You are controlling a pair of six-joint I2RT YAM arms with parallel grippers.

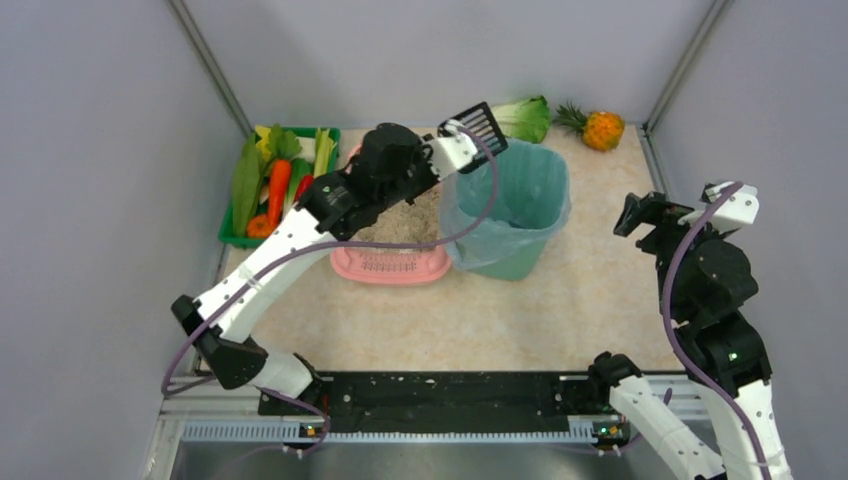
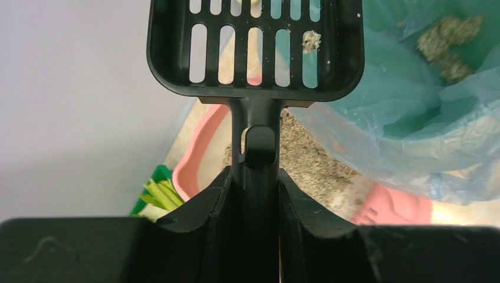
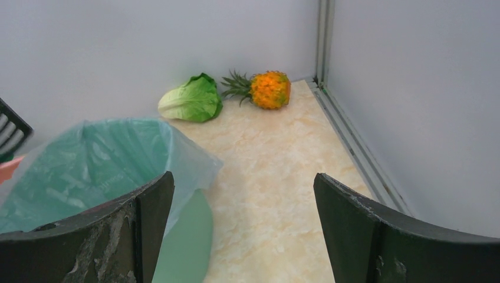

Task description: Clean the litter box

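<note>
The pink litter box point(image 1: 390, 265) with grey-beige litter sits mid-table, partly hidden under my left arm; its rim and litter point(image 2: 306, 159) show in the left wrist view. My left gripper point(image 1: 440, 155) point(image 2: 255, 177) is shut on the handle of a black slotted scoop point(image 1: 480, 125) point(image 2: 255, 44), held raised over the left rim of the teal bag-lined bin point(image 1: 515, 200). A small clump point(image 2: 311, 40) clings to the scoop. Clumps point(image 2: 445, 35) lie inside the bag. My right gripper point(image 1: 640, 210) point(image 3: 243, 194) hangs open and empty to the right of the bin point(image 3: 88, 171).
A green crate of vegetables point(image 1: 275, 180) stands at the back left beside the litter box. A lettuce point(image 1: 525, 118) point(image 3: 191, 99) and a small pineapple point(image 1: 600, 128) point(image 3: 265, 89) lie at the back wall. Enclosure walls close in on both sides.
</note>
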